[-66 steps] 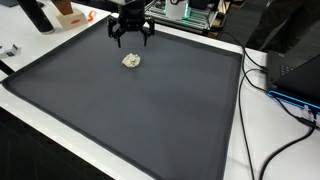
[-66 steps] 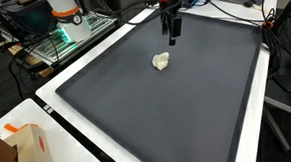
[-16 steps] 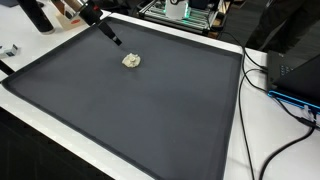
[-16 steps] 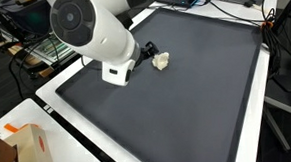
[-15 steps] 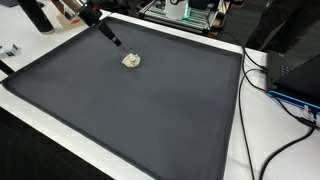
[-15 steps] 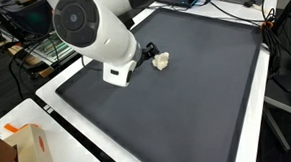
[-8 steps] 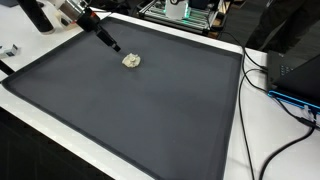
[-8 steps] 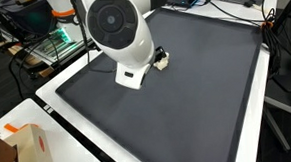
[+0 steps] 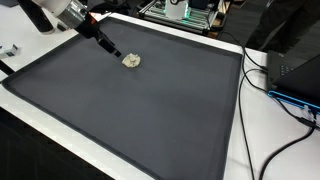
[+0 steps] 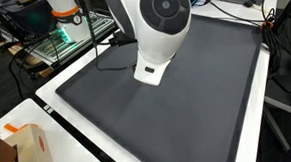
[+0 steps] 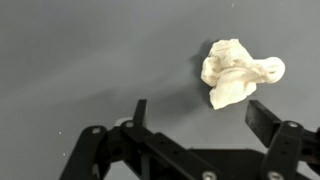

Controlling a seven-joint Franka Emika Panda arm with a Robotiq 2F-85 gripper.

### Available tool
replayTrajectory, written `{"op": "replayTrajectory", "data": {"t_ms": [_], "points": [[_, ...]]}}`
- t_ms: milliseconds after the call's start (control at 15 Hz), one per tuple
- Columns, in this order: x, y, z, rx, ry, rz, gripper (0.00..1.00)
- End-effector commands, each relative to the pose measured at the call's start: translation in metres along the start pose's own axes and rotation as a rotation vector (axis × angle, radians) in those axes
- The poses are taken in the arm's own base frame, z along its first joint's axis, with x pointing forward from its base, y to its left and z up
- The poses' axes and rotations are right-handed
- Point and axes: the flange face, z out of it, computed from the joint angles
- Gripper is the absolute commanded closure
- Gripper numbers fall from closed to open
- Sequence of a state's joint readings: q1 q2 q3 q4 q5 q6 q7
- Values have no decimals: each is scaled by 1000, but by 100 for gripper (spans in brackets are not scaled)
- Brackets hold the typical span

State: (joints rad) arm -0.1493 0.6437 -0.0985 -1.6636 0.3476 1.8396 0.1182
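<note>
Well, at the far left in an exterior view, the arm (image 9: 62, 10) slants in from the upper corner. Its fingers (image 9: 114, 50) hang well above the dark mat (image 9: 150, 120), just left of a crumpled whitish lump (image 9: 131, 60). The lump lies on the mat near its back edge, lower than the fingers and apart from them as far as I can see. Further right the mat runs on to its raised rim, then comes the white strip of worktop (image 9: 243, 130). Past that, a tangle of cables (image 9: 290, 100) lies beside a black laptop (image 9: 295, 70).

In an exterior view, a cardboard box (image 10: 24, 147) sits at the lower left, off the mat. The arm's big white joint (image 10: 158, 30) stands right in front of the camera, so the lump and the fingers are hidden there.

In the wrist view, the fingers (image 11: 140, 112) stand wide apart, one at the left and one at the right, with nothing held between them. The lump (image 11: 238, 72) lies on the grey mat ahead of the gap, towards the right-hand side. Its lower edge looks near the right finger (image 11: 265, 118) but does not touch it.
</note>
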Motion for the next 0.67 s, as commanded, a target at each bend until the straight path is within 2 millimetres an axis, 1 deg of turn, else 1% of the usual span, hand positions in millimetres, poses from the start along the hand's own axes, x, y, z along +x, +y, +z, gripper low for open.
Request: {"op": "replayTrajectory", "data": {"t_ms": [0, 333, 600], "points": [[10, -21, 4, -101, -9, 6, 0], [14, -54, 5, -228, 15, -20, 0], [13, -79, 6, -331, 48, -55, 0]]}}
